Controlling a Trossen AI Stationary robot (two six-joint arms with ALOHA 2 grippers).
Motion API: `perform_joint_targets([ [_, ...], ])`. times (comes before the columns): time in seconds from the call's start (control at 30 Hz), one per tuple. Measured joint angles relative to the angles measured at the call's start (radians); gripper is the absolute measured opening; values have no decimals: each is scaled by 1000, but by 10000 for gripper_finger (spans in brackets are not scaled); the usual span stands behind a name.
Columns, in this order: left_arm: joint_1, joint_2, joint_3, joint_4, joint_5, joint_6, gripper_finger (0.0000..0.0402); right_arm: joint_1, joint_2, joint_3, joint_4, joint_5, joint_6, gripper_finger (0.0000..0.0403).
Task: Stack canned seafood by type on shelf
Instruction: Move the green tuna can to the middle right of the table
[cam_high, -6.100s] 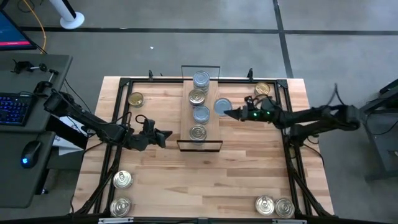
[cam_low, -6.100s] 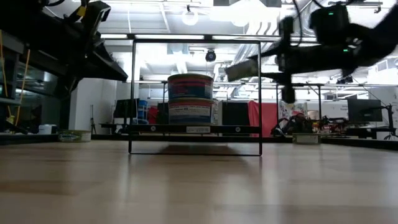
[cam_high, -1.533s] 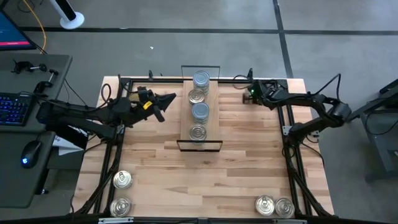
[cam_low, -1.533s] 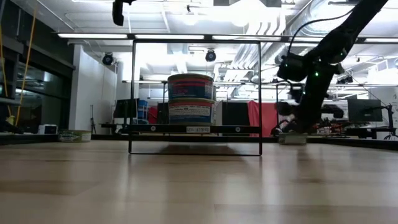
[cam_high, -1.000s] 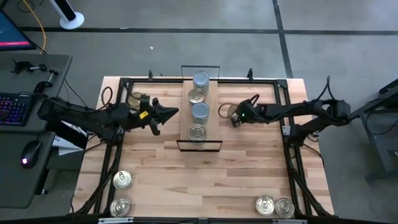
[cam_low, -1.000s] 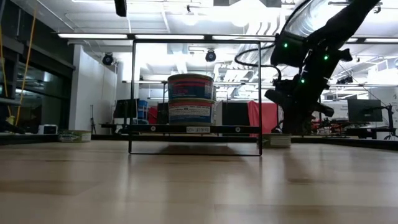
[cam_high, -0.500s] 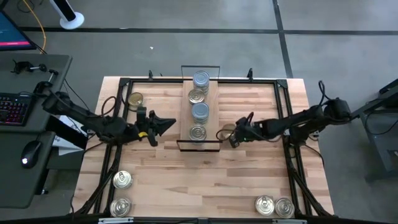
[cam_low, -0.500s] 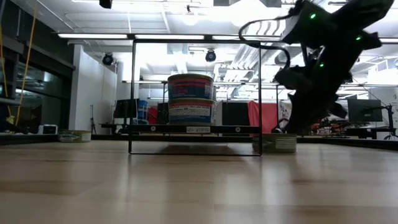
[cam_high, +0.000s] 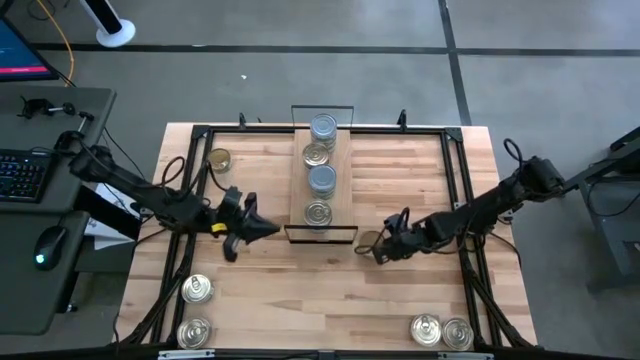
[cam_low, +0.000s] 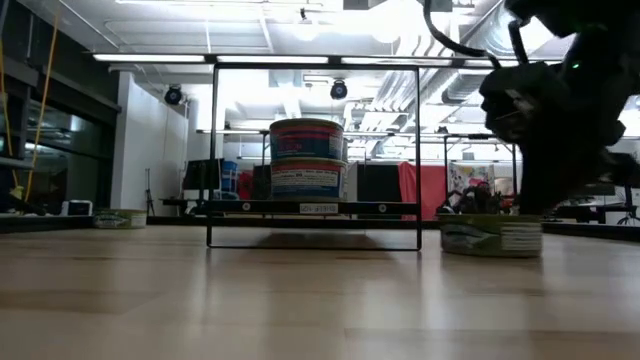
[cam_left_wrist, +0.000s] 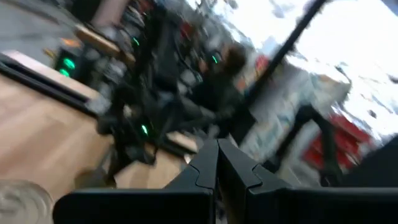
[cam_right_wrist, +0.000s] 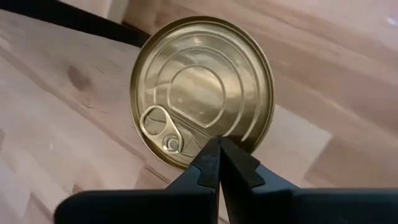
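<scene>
Since a moment ago the right pincer (cam_high: 381, 250), fingers pressed together and gripping nothing, has pushed a gold-topped flat round tin (cam_high: 369, 241) nearer the worktop's front, just right of the light-wood plank shelf (cam_high: 322, 190), while the closed, empty left pincer (cam_high: 268, 229) shows plainly against a blurred background.

Robotics lab or workshop — open ceiling with strip lights (cam_low: 200, 57) and ducts, monitors (cam_low: 585, 177) on benches, desk with keyboard (cam_high: 22, 175) beside the butcher-block table (cam_high: 330, 280).
</scene>
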Motion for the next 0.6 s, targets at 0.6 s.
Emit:
perform_joint_targets([
  [0.6, -245, -245, 0, -386, -306, 64, 0, 39, 1, 355, -528, 150, 47, 0],
])
